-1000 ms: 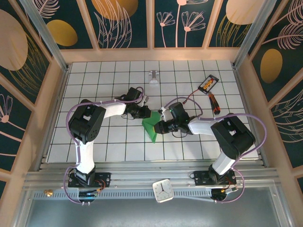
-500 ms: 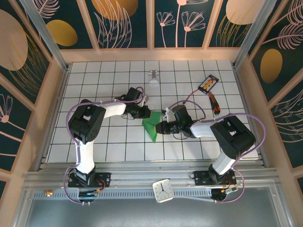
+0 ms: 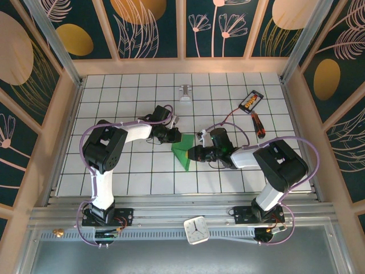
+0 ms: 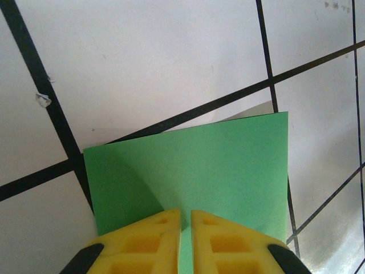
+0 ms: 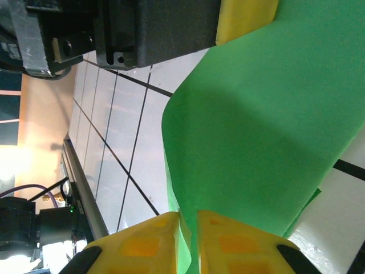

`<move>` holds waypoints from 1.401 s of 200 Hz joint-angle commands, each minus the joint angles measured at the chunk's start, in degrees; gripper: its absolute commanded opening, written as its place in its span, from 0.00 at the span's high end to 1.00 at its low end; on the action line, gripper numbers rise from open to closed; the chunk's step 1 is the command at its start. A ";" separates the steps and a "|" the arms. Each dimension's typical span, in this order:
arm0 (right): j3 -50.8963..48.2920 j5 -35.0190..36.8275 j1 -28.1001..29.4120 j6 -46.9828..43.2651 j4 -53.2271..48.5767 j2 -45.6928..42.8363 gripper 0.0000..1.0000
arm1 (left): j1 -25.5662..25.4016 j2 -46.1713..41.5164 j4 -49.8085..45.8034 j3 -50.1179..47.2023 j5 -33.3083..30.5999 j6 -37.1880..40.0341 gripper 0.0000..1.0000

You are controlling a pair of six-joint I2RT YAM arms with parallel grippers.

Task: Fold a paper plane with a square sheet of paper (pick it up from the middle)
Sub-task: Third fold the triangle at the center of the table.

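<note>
Pinching the folded green paper from two sides: left pincer nearly closed on its left side, right pincer nearly closed on its right edge. Paper spans between them, its pointed long axis running toward the arm bases.

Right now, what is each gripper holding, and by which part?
The green paper: left gripper pinches its left side, right gripper its right edge.

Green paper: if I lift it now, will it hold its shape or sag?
Likely floppy: the green paper bows in a curve between the grips in the right wrist view. Probably very light, being a thin sheet. With both jaws seemingly shut on it, pulling apart could crease or tear it.
</note>
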 commanded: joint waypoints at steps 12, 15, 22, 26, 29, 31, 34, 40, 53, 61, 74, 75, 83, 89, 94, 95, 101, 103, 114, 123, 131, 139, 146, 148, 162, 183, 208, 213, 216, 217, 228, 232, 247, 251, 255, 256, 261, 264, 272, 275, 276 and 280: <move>-1.23 -1.40 -0.49 2.99 5.64 -0.88 0.86 | 0.01 1.52 -1.48 -0.90 -0.86 0.77 0.86; -1.23 -1.36 -0.46 3.13 5.74 -0.88 0.86 | -0.02 1.52 -1.48 -0.99 -0.85 0.77 0.86; -1.23 -1.36 -0.42 3.24 5.97 -0.71 0.88 | -0.06 1.53 -1.44 -0.95 -0.90 0.73 0.86; -1.23 -1.29 -0.43 3.27 5.99 -0.67 0.89 | -0.06 1.54 -1.48 -1.02 -0.93 0.73 0.86; -1.17 -1.27 -0.43 3.25 5.94 -0.62 0.90 | -0.05 1.51 -1.48 -1.01 -0.92 0.77 0.86; -1.15 -1.27 -0.42 3.28 5.95 -0.58 0.90 | -0.06 1.53 -1.48 -1.03 -0.91 0.77 0.86; -1.08 -1.19 -0.49 3.32 5.90 -0.52 0.91 | -0.05 1.50 -1.48 -1.04 -0.90 0.72 0.86; -1.12 -1.05 -0.54 3.23 5.84 -0.56 0.92 | -0.06 1.52 -1.40 -1.04 -0.90 0.79 0.86; -0.98 -0.83 -0.89 3.04 5.49 -0.32 0.95 | -0.06 1.50 -1.33 -1.17 -0.82 0.77 0.86; -0.88 -0.74 -1.02 2.92 5.14 -0.08 0.97 | -0.01 1.54 -1.18 -1.19 -0.75 0.69 0.86; -0.47 -0.57 -1.37 2.30 4.16 0.21 0.99 | -0.06 1.54 -1.05 -1.30 -0.66 0.58 0.86; -0.45 -0.57 -1.42 2.24 4.10 0.22 0.99 | -0.06 1.54 -1.05 -1.30 -0.65 0.59 0.86; -0.18 -0.40 -1.62 1.87 3.57 0.31 0.99 | -0.06 1.46 -1.00 -1.30 -0.67 0.59 0.86; 0.06 -0.30 -1.72 1.46 3.05 0.45 0.99 | -0.04 1.41 -0.91 -1.39 -0.64 0.51 0.86; 0.32 -0.23 -1.87 1.11 2.60 0.53 0.99 | -0.04 1.45 -0.95 -1.39 -0.56 0.51 0.86; 0.38 -0.22 -1.89 1.03 2.53 0.56 0.99 | -0.05 1.45 -0.95 -1.39 -0.56 0.51 0.86; 0.64 -0.09 -2.04 0.48 1.84 0.75 0.99 | -0.06 1.37 -0.95 -1.39 -0.56 0.42 0.86; 0.75 -0.05 -2.15 0.26 1.63 0.86 0.99 | -0.06 1.37 -0.95 -1.39 -0.56 0.42 0.86; 1.29 -0.03 -2.56 -0.64 0.43 1.33 0.99 | -0.05 1.28 -0.79 -1.46 -0.47 0.33 0.86; 1.65 -0.28 -2.81 -1.07 -0.15 1.71 0.99 | 0.02 1.17 -0.69 -1.48 -0.41 0.17 0.86; 1.80 -0.35 -2.79 -1.24 -0.42 2.11 0.99 | -0.04 1.05 -0.60 -1.55 -0.38 -0.01 0.86; 1.93 -0.48 -2.83 -1.49 -0.60 2.32 0.99 | -0.04 1.07 -0.45 -1.56 -0.40 -0.10 0.86; 2.17 -0.57 -2.85 -1.81 -0.94 2.52 0.99 | -0.05 1.01 -0.36 -1.63 -0.38 -0.24 0.86; 2.26 -0.57 -2.85 -1.89 -1.11 2.62 0.99 | -0.06 0.99 -0.35 -1.65 -0.40 -0.27 0.86; 2.87 -0.33 -2.81 -2.77 -2.24 3.10 0.99 | -0.05 0.85 -0.25 -1.72 -0.51 -0.39 0.86; 3.58 -0.39 -4.76 -3.76 -3.63 4.02 0.99 | -0.02 0.71 -0.17 -1.74 -0.49 -0.70 0.86; 4.45 -0.06 -5.31 -5.00 -5.36 4.80 0.99 | -0.05 0.82 0.01 -1.82 -0.38 -0.97 0.85; 4.71 0.04 -5.30 -5.30 -5.71 5.08 0.99 | -0.01 0.79 0.03 -1.83 -0.39 -0.98 0.85; 4.84 0.13 -5.29 -5.49 -6.04 5.16 0.99 | -0.05 0.83 0.01 -1.76 -0.38 -0.98 0.85; 4.84 0.13 -5.32 -5.57 -6.10 5.24 0.99 | -0.06 0.83 0.01 -1.75 -0.38 -0.98 0.85; 5.60 0.09 -5.26 -6.02 -6.67 5.65 0.99 | -0.06 0.76 0.01 -1.74 -0.38 -0.98 0.85; 5.77 0.05 -5.34 -6.11 -6.68 5.78 0.99 | -0.06 0.72 0.01 -1.74 -0.38 -0.98 0.85; 6.30 -0.36 -5.31 -6.17 -6.66 6.31 0.99 | -0.06 0.67 0.01 -1.65 -0.38 -1.00 0.85; 6.41 -0.53 -5.21 -6.17 -6.68 6.42 0.99 | 0.02 0.66 0.02 -1.66 -0.38 -1.03 0.85; 6.50 -0.73 -5.25 -6.09 -6.60 6.63 0.99 | -0.06 0.67 0.00 -1.65 -0.38 -0.99 0.85; 6.55 -0.73 -5.25 -6.09 -6.59 6.68 0.99 | -0.06 0.67 -0.04 -1.65 -0.38 -0.99 0.85; 6.59 -0.82 -5.14 -6.06 -6.59 6.76 0.99 | -0.06 0.58 -0.07 -1.72 -0.46 -0.98 0.85; 6.59 -0.90 -5.16 -6.00 -6.54 6.79 0.99 | -0.06 0.58 -0.08 -1.74 -0.46 -0.98 0.85; 6.52 -1.07 -5.08 -5.83 -6.33 6.94 0.99 | -0.05 0.51 -0.08 -1.74 -0.46 -0.98 0.85; 6.51 -1.09 -5.00 -5.82 -6.33 6.98 0.99 | -0.01 0.57 -0.08 -1.74 -0.46 -0.98 0.85; 6.50 -1.09 -4.95 -5.82 -6.37 6.94 0.99 | -0.04 0.57 -0.12 -1.74 -0.46 -0.98 0.85; 6.50 -1.09 -4.91 -5.78 -6.32 7.06 0.99 | -0.06 0.57 -0.09 -1.74 -0.46 -0.93 0.85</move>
